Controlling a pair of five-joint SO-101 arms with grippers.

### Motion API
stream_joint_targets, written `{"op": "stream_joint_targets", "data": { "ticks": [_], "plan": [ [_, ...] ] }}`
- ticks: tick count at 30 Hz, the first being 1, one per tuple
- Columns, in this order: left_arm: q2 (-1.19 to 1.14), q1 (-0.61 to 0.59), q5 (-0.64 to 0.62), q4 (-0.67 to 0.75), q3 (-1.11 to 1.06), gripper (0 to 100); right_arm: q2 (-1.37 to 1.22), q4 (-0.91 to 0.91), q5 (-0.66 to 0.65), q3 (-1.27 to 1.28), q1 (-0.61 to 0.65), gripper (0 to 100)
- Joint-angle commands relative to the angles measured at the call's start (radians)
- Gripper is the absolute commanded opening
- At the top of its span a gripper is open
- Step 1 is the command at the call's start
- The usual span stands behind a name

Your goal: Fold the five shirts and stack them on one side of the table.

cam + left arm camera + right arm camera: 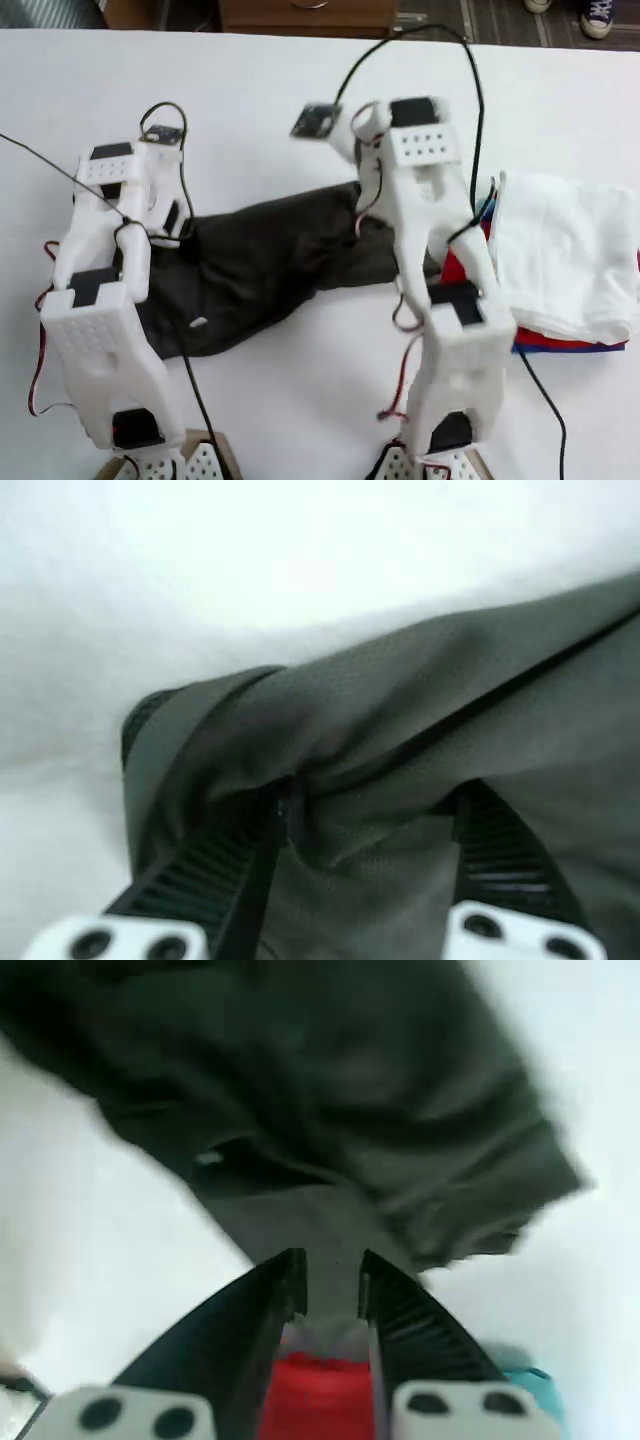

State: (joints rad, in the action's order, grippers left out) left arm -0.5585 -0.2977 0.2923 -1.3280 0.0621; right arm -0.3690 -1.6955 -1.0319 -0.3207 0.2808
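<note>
Dark shirt (265,262), long axis diagonal across table (300,400)

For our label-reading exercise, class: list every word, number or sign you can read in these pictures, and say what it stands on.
None can be read.
The small pale tag on the dark shirt is too blurred to read.

- No legible text, number, brand or sign.
- Small pale tag (197,323) on dark shirt (270,262): print too small to read.
</note>
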Motion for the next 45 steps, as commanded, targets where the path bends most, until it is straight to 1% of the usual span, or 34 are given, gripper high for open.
{"op": "stream_joint_targets", "data": {
  "ticks": [1,4,7,12,14,17,19,22,26,28,32,35,37,41,42,45],
  "plan": [
    [-0.006,0.023,-0.003,0.046,0.007,27,0.205,0.041,0.014,0.262,0.056,10.1],
    [0.003,0.021,-0.008,0.038,0.008,27,0.266,0.142,0.021,0.393,0.054,9.9],
    [0.018,0.012,-0.009,-0.017,0.048,27,0.308,0.211,0.109,0.451,0.021,9.9],
    [0.035,-0.064,-0.009,-0.147,0.193,27,0.325,0.245,0.143,0.47,-0.067,9.9],
    [0.032,-0.11,-0.041,-0.169,0.243,27,0.325,0.263,0.143,0.47,-0.084,9.9],
    [0.031,-0.186,-0.12,-0.166,0.292,27,0.326,0.28,0.147,0.47,-0.085,9.9],
    [0.028,-0.215,-0.138,-0.14,0.298,27,0.326,0.292,0.19,0.466,-0.081,9.9],
    [0.0,-0.222,-0.14,-0.091,0.274,27,0.325,0.328,0.253,0.471,-0.084,9.9],
    [-0.074,-0.219,-0.144,-0.054,0.274,27,0.325,0.349,0.27,0.471,-0.076,9.9],
    [-0.097,-0.222,-0.166,-0.057,0.274,27,0.325,0.355,0.27,0.48,-0.076,9.9],
    [-0.132,-0.221,-0.17,-0.091,0.266,27,0.325,0.392,0.27,0.523,-0.081,9.9],
    [-0.15,-0.209,-0.172,-0.167,0.272,27,0.326,0.441,0.27,0.572,-0.081,9.9],
    [-0.149,-0.207,-0.172,-0.252,0.278,27,0.331,0.47,0.272,0.601,-0.082,9.9],
    [-0.123,-0.224,-0.135,-0.431,0.397,27,0.331,0.506,0.272,0.623,-0.084,9.9],
    [-0.109,-0.226,-0.129,-0.459,0.427,27,0.331,0.507,0.272,0.621,-0.081,9.9],
    [-0.037,-0.236,-0.123,-0.46,0.449,27,0.332,0.509,0.272,0.623,-0.077,9.9]
  ]
}}
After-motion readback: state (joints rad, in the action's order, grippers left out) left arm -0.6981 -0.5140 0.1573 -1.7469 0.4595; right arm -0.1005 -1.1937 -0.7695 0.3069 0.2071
